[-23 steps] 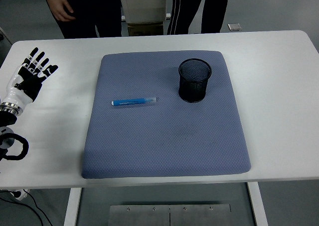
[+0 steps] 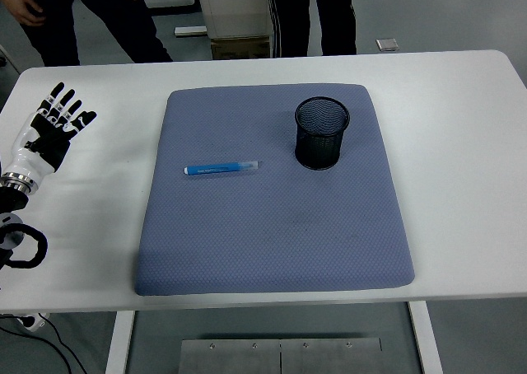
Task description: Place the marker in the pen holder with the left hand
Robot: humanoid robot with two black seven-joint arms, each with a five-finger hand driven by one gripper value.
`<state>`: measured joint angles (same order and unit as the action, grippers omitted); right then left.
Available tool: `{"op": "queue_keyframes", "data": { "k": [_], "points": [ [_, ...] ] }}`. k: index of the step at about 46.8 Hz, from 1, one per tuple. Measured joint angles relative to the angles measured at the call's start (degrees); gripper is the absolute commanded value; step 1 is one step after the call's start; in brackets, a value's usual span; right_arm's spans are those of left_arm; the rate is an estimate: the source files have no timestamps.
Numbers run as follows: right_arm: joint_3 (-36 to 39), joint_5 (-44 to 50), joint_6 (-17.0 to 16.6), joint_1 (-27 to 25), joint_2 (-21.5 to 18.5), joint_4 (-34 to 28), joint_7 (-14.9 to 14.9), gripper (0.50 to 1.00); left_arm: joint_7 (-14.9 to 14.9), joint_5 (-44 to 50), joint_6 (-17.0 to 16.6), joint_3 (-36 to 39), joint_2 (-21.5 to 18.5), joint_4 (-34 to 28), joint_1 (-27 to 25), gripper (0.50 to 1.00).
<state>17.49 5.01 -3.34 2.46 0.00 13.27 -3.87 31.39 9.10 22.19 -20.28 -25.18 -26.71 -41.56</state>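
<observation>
A blue marker (image 2: 221, 169) lies flat on the blue-grey mat (image 2: 272, 226), left of centre, pointing left to right. A black mesh pen holder (image 2: 322, 133) stands upright on the mat's far right part. My left hand (image 2: 56, 127) is over the white table at the far left, fingers spread and empty, well left of the marker. The right arm is out of view.
The mat covers the middle of the white table (image 2: 461, 160). Two people stand behind the far edge, one at the top left (image 2: 99, 20) and one at the top middle (image 2: 313, 16). A cardboard box (image 2: 239, 44) sits on the floor between them.
My left hand has stayed almost in place. The people behind the table have shifted to the left.
</observation>
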Motion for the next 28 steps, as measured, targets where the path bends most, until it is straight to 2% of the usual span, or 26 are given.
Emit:
{"op": "queue_keyframes", "data": {
  "k": [4,11,28],
  "points": [
    [0.0,0.0,0.0,0.0,0.0,0.0,0.0,1.0,0.03,0.04,0.74,-0.38,-0.21,-0.01,0.08,1.0],
    [0.0,0.0,0.0,0.0,0.0,0.01,0.0,1.0,0.08,-0.57,5.48,-0.55,-0.98,0.05,0.19,1.0],
    [0.0,0.0,0.0,0.0,0.0,0.0,0.0,1.0,0.02,0.28,5.95,-2.7,-0.24,0.06,2.78,1.0]
  ]
}}
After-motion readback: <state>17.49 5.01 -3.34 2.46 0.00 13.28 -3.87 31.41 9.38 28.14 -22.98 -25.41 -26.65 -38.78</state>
